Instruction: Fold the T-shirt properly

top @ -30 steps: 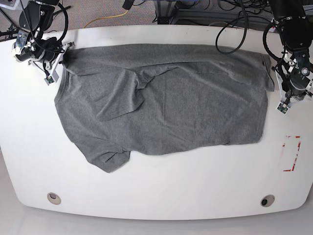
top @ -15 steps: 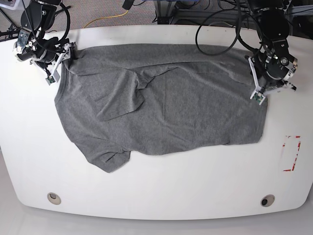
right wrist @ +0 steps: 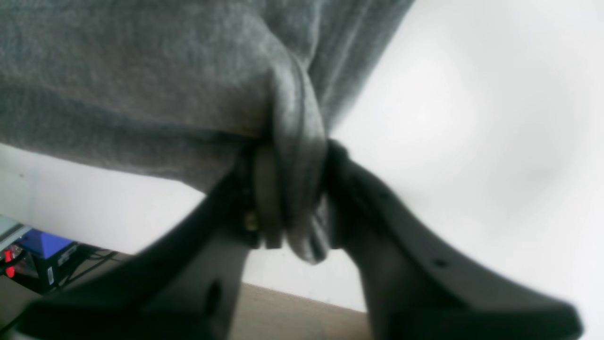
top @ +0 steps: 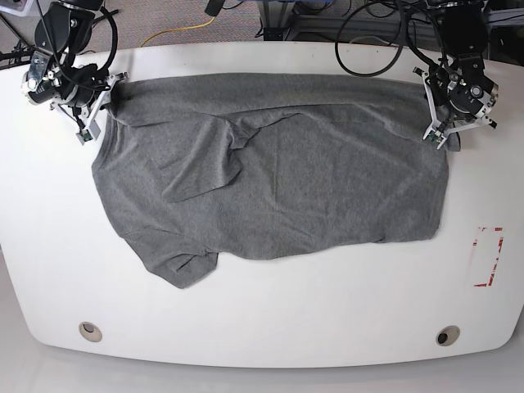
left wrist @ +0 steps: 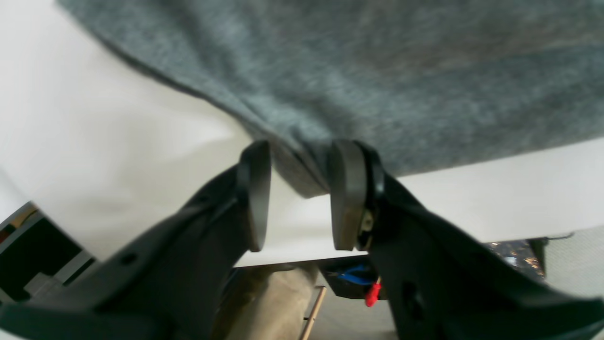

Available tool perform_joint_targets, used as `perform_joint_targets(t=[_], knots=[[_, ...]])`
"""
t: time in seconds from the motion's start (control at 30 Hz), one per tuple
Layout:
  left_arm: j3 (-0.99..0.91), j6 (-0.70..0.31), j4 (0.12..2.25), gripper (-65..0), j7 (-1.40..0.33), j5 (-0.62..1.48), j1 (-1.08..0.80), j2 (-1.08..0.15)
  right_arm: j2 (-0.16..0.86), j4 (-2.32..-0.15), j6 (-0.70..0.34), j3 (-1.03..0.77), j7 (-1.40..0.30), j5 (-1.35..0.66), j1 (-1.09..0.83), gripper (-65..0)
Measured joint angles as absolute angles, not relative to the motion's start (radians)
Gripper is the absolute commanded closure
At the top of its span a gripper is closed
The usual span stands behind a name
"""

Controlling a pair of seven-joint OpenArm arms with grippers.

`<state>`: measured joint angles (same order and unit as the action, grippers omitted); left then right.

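The grey T-shirt [top: 278, 164] lies spread and wrinkled over the white table [top: 286, 311], with one sleeve folded in near its middle. My right gripper [top: 106, 94] sits at the shirt's far left corner. In the right wrist view my right gripper [right wrist: 297, 189] is closing on a bunched fold of the T-shirt [right wrist: 141, 71]. My left gripper [top: 436, 131] is at the far right corner. In the left wrist view my left gripper [left wrist: 302, 151] stands open, with a corner of the T-shirt [left wrist: 377, 71] between its fingers [left wrist: 347, 198].
A red-marked rectangle [top: 489, 256] sits near the table's right edge. Two round holes [top: 90, 332] [top: 447, 336] lie near the front edge. Cables [top: 180, 31] and equipment run beyond the far edge.
My left arm has moved from over the table's right side onto the shirt's far right corner, its jaws opening. My right gripper opened and is now closing on the far left corner.
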<state>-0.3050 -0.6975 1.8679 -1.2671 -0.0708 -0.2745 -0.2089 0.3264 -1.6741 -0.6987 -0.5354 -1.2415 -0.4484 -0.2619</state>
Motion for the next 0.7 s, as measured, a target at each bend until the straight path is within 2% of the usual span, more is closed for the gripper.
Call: perform_joint_targets(t=[0.07, 0.53, 0.7], knots=[[-0.303, -0.698, 1.868, -19.6, -1.266, -0.067, -0.278, -0.221, 0.327, -1.674, -0.699, -0.535, -1.242, -0.449, -0.262, -3.0], [-0.302, -0.698, 1.866, -19.6, -1.264, -0.068, -0.277, -0.373, 0.336, -1.674, -0.699, -0.535, -1.242, -0.449, -0.263, -4.0], [-0.302, -0.698, 1.849, -19.6, -1.202, -0.063, -0.27, -0.44, 0.336, -1.674, -0.699, -0.535, -1.242, -0.449, -0.262, -4.1]])
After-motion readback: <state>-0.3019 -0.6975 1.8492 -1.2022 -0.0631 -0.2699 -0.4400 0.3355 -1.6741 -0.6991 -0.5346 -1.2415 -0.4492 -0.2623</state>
